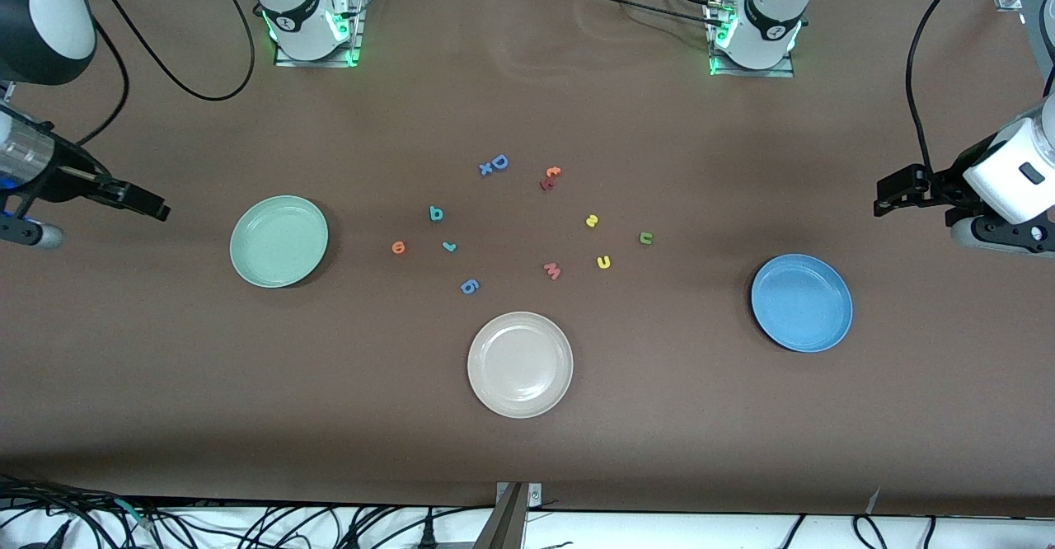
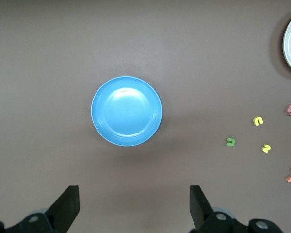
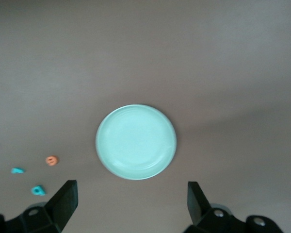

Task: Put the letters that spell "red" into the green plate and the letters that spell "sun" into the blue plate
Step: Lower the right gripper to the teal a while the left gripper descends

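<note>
Letters (image 1: 527,223) scattered mid-table, apart from all plates; green plate (image 1: 278,241) toward the right arm's end, blue plate (image 1: 801,302) toward the left arm's end, third plate (image 1: 520,364) between them, nearest the front camera's table edge

My brown table (image 1: 527,450) carries three plates: green plate (image 1: 278,241) toward my right arm's end, blue plate (image 1: 801,302) toward my left arm's, cream plate (image 1: 520,364) nearest the front camera. Between them lie small foam letters: teal d (image 1: 436,214), teal r (image 1: 449,246), orange e (image 1: 399,247), yellow s (image 1: 591,221), yellow u (image 1: 603,262), green n (image 1: 646,238), pink m (image 1: 552,270).
</note>
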Available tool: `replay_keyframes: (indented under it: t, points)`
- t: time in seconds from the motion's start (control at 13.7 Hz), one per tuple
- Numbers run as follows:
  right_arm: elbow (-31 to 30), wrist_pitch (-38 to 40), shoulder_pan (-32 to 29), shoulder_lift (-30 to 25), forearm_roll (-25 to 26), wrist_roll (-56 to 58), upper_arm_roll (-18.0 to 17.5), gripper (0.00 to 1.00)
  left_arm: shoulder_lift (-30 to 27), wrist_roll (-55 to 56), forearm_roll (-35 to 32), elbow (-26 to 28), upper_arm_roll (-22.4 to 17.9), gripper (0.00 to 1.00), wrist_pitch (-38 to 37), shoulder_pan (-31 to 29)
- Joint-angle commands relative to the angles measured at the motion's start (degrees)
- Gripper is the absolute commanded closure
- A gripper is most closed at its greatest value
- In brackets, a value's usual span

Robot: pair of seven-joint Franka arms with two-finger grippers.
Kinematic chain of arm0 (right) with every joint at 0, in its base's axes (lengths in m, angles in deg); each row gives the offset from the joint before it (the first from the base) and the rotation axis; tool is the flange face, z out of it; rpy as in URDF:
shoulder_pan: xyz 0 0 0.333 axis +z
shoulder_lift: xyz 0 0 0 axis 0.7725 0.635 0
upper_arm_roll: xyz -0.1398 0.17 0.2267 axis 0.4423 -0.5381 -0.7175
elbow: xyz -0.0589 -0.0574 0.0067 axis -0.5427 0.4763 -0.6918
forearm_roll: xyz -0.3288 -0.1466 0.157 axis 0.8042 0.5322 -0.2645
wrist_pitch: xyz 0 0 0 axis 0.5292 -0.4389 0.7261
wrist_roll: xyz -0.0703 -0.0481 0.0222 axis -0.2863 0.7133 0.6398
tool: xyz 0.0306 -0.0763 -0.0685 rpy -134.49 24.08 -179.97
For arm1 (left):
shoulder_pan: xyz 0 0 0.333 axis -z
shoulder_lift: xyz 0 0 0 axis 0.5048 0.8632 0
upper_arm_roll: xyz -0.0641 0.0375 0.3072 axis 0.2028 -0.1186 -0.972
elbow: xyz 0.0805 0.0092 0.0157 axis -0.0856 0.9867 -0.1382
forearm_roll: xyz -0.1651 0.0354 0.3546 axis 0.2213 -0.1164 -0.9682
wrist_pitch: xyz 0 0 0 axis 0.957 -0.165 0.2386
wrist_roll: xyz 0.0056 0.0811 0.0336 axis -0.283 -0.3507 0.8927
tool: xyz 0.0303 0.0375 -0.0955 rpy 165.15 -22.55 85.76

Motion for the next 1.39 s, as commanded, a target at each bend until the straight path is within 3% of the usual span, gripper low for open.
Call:
replay_keyframes:
  t: [0.0,0.66,1.1,1.31]
  points:
    - [0.18,0.02,3.44,1.67,-1.27,-7.67,-1.91,0.0,-1.16,-1.04,-0.7,1.02,0.27,0.0,-0.66,-0.39]
    - [-0.96,-8.23,22.51,11.33,-3.2,-37.39,-2.27,0.01,-0.02,-0.69,1.04,1.81,0.45,0.0,-1.1,-0.39]
    - [-16.14,-30.27,28.76,13.1,-3.47,-41.1,-3.14,0.01,3.49,5.17,3.43,2.87,1.68,0.0,-1.19,1.53]
    - [-17.75,-36.36,30.43,17.3,-3.47,-44.34,-3.67,0.01,6.48,9.76,3.16,2.95,2.03,0.0,-0.05,3.91]
